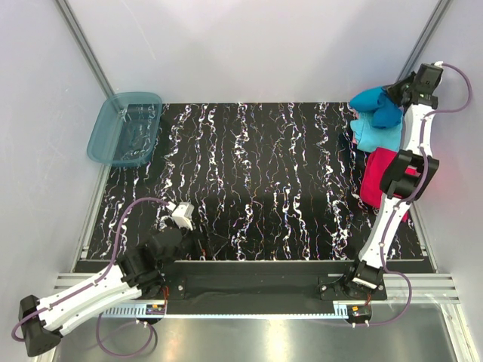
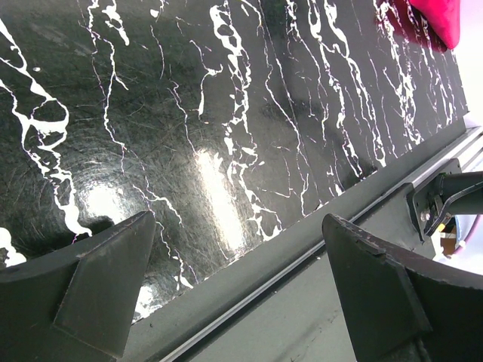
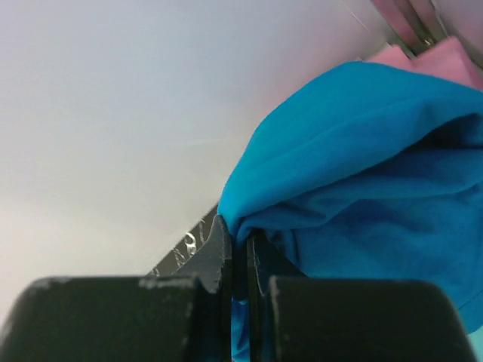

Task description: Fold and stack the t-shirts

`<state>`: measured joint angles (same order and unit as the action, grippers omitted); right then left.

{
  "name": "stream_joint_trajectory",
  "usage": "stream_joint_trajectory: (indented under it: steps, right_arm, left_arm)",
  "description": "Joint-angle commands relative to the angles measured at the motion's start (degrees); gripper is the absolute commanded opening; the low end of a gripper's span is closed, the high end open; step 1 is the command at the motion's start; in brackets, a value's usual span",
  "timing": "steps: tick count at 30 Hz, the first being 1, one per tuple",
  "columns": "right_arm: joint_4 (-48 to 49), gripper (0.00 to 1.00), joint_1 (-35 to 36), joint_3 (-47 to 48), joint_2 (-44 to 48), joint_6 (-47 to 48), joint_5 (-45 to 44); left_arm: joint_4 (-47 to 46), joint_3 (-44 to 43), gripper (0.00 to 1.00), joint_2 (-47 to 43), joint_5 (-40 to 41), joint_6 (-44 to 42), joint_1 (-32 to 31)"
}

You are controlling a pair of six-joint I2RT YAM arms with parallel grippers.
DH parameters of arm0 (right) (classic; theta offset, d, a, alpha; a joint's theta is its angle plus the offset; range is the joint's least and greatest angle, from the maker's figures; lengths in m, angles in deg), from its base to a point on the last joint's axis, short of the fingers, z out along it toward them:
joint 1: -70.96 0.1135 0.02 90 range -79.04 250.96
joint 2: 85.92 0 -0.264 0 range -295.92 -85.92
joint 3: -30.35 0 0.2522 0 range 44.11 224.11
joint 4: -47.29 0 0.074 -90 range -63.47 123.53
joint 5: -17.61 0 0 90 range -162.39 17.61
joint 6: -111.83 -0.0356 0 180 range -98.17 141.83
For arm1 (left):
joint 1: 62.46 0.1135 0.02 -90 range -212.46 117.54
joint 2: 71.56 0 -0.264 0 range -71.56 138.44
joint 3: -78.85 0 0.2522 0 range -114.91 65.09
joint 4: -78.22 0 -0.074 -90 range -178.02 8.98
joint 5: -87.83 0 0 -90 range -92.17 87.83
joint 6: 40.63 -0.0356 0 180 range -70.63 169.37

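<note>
My right gripper (image 1: 394, 96) is at the far right corner, shut on a bunched fold of the teal-blue t-shirt (image 1: 375, 102). In the right wrist view the jaws (image 3: 240, 241) pinch that blue cloth (image 3: 355, 173) with a bit of pale pink shirt (image 3: 445, 56) behind. Below it lie the light cyan shirt (image 1: 375, 132) and the magenta-red shirt (image 1: 375, 177), partly hidden by the right arm. My left gripper (image 1: 181, 216) is open and empty near the front left of the table; its fingers (image 2: 113, 279) frame the table's front edge.
A translucent teal plastic tub (image 1: 124, 128) sits at the far left corner, overhanging the black marbled table (image 1: 249, 181). A grey rail (image 2: 302, 302) runs along the near edge. White walls close in the back and sides.
</note>
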<state>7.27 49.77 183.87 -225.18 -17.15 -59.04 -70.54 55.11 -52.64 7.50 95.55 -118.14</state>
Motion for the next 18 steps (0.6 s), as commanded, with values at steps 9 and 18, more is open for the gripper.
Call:
stream_joint_trajectory:
  steps: [9,18]
  right_arm:
    - [3.5,0.00,0.1,-6.4,3.9,-1.4,4.7]
    - [6.5,0.02,0.3,-31.4,14.6,-7.2,3.4]
  left_arm:
    - [-4.7,-3.1,0.99,3.6,0.6,0.2,-0.2]
    - [-2.1,-3.9,0.98,-1.9,-0.1,0.3,-0.2]
